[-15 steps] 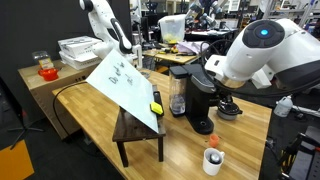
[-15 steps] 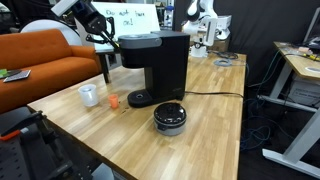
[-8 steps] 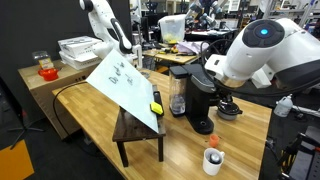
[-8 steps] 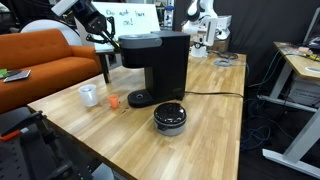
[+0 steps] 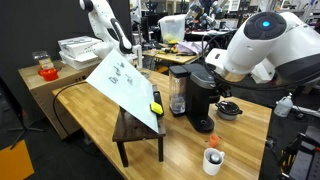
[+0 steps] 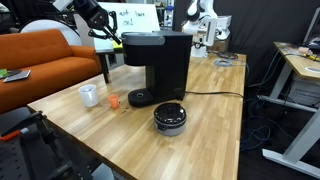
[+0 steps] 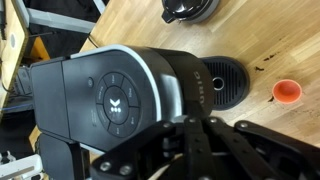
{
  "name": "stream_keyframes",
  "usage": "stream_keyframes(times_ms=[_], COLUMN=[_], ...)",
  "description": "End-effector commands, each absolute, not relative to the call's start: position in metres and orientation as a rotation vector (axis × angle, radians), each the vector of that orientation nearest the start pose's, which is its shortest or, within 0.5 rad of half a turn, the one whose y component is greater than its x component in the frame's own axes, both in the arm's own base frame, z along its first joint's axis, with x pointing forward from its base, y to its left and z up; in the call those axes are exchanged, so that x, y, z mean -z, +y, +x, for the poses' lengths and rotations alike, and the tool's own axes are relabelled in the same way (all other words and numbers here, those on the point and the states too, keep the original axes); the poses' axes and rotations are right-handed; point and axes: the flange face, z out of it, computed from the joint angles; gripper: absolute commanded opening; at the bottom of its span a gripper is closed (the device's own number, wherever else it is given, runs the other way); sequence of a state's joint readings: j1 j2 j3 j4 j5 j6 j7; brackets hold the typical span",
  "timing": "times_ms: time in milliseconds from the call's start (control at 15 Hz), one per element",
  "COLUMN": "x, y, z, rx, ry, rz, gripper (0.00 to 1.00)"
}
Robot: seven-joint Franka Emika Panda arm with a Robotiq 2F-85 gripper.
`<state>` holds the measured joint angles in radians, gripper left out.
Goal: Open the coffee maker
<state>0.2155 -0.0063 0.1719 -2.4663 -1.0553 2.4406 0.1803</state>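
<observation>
White arm housing (image 5: 265, 40) sits higher than 0.5 s ago in an ext. view; you have raised the wrist slightly, so more of the round black dish (image 5: 231, 110) shows behind the machine; in an ext. view the claw (image 6: 103, 27) has shifted a little near the lid corner; machine, dish and white cup (image 6: 89, 95) keep their pos.

Coffee maker (image 6: 155, 65) stands upright on the wood table (image 6: 205, 135), near the middle; lid is down and shut in both ext. views; dish lies just beside its base, cup and a small orange piece (image 6: 113, 101) lie near its other side.

Pos. vs. claw: in that ext. view your claw is at lid height, at the machine's top corner on the orange sofa (image 6: 40, 60) side; contact w/ the lid cannot be confirmed. In the wrist view the lid's round button panel (image 7: 120, 100) sits left of centre; the drip tray (image 7: 225, 80) lies beyond it; the dark fingers (image 7: 170, 150) enter from the bottom edge, over the machine's near rim.

Claw state: shut.
</observation>
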Motion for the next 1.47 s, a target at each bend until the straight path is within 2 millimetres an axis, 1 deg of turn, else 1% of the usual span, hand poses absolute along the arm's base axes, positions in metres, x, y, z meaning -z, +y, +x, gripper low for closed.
stream_keyframes(times_ms=[0,533,733,1000,1133,1400], x=[-0.309,-0.313,-0.318,-0.339,-0.35,-0.369], y=[0.173,0.183,0.185,0.182,0.184,0.166], z=[0.444,0.44,0.44,0.446,0.45,0.467], rx=[-0.251,-0.263,-0.272,-0.308,-0.324,-0.312], ry=[1.261,1.29,1.297,1.29,1.287,1.272], rz=[2.122,2.095,2.09,2.082,2.118,2.243], gripper=[0.0,0.0,0.0,0.0,0.0,0.0])
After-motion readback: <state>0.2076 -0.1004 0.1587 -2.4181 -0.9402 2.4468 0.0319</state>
